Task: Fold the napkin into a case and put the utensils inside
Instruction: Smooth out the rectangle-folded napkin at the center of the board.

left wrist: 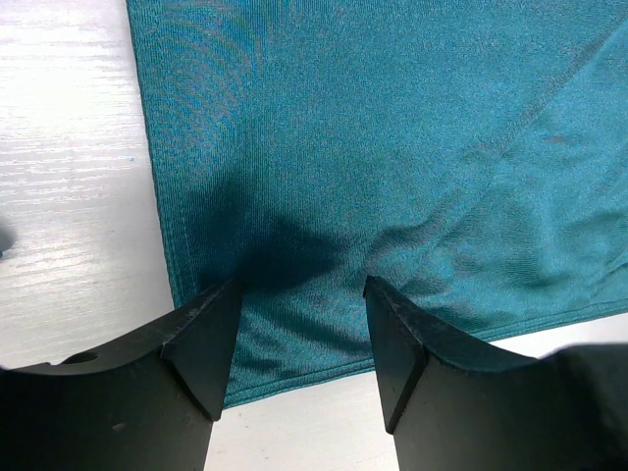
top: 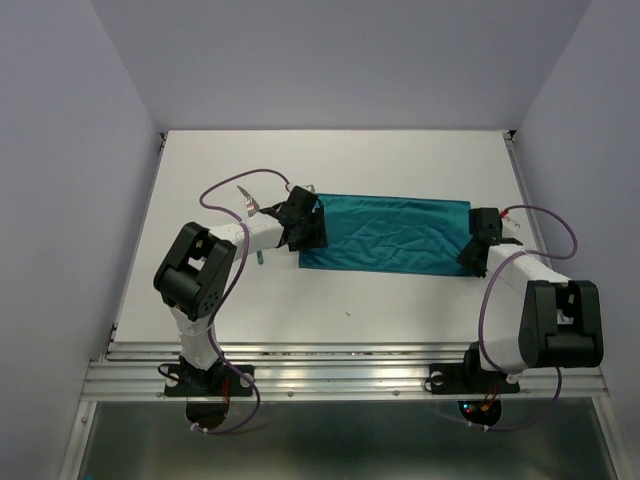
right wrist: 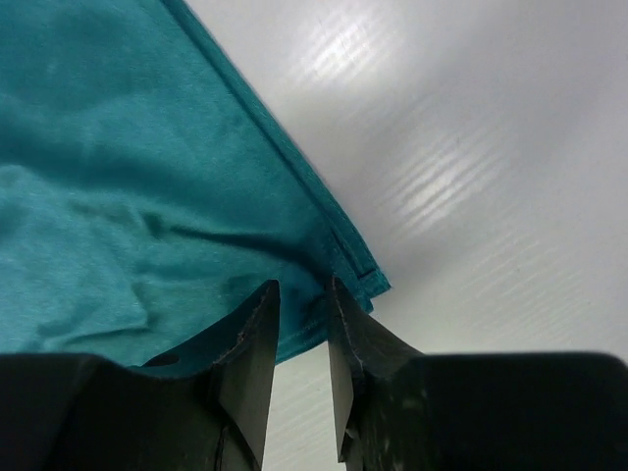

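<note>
The teal napkin [top: 385,235] lies on the table as a wide, wrinkled rectangle. My left gripper [top: 303,228] hovers over its left end. In the left wrist view its jaws [left wrist: 299,289] stand wide open above the napkin's [left wrist: 392,147] near corner, with nothing between them. My right gripper [top: 475,252] is at the napkin's near right corner. In the right wrist view its jaws [right wrist: 302,289] are open by a narrow gap just over the hemmed corner of the napkin [right wrist: 118,196], with no cloth pinched. A utensil's silver fork head [top: 250,203] pokes out behind the left arm, which hides most of the utensils.
The white table [top: 350,160] is walled in at the left, back and right. An aluminium rail [top: 340,375] runs along the near edge by the arm bases. Purple cables [top: 225,190] loop over both arms.
</note>
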`<state>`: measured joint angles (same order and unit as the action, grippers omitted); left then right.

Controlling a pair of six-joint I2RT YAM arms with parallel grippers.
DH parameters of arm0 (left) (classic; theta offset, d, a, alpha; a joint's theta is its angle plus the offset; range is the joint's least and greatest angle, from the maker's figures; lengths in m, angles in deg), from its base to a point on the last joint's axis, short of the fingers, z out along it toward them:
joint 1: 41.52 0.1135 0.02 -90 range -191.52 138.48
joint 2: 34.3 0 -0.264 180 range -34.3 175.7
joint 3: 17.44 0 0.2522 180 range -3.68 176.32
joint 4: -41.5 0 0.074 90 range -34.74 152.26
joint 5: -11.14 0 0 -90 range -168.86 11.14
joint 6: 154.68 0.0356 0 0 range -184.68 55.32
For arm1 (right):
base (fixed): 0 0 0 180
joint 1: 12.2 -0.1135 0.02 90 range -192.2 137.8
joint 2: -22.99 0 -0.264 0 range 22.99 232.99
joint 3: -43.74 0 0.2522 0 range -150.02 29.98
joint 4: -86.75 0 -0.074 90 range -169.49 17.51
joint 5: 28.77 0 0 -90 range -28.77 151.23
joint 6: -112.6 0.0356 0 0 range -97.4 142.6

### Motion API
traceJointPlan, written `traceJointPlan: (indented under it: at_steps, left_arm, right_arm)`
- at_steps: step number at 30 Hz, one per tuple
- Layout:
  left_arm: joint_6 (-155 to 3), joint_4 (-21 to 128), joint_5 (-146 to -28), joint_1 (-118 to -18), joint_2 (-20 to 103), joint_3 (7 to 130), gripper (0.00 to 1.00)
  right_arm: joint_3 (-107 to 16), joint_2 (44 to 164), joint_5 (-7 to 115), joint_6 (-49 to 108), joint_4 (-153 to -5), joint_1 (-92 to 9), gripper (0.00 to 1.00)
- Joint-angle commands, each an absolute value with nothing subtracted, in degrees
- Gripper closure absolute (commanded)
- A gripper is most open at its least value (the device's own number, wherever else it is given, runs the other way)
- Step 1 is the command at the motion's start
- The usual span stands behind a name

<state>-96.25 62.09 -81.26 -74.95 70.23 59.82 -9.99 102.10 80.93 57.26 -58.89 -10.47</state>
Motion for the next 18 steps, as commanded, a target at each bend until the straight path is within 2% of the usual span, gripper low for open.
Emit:
traceJointPlan:
  at_steps: [1,5,15,18]
  left_arm:
    - [-94.91,64.40,-79.74,-75.27,72.57,58.10,0.36]
    - [-94.91,64.67,-79.48,-75.09,72.75,57.84,0.36]
    - [-95.00,65.20,-79.39,-74.74,71.61,55.91,0.36]
    - [-94.91,65.28,-79.39,-74.65,71.43,55.73,0.36]
  right_arm:
    - [-8.17,103.40,79.95,59.60,-58.57,-10.80,0.69]
    - [-9.13,104.55,81.26,59.34,-59.18,-10.80,0.73]
    - [-14.31,102.00,89.00,56.62,-55.06,-10.80,0.70]
    - [-14.76,101.39,87.43,56.70,-54.97,-10.80,0.70]
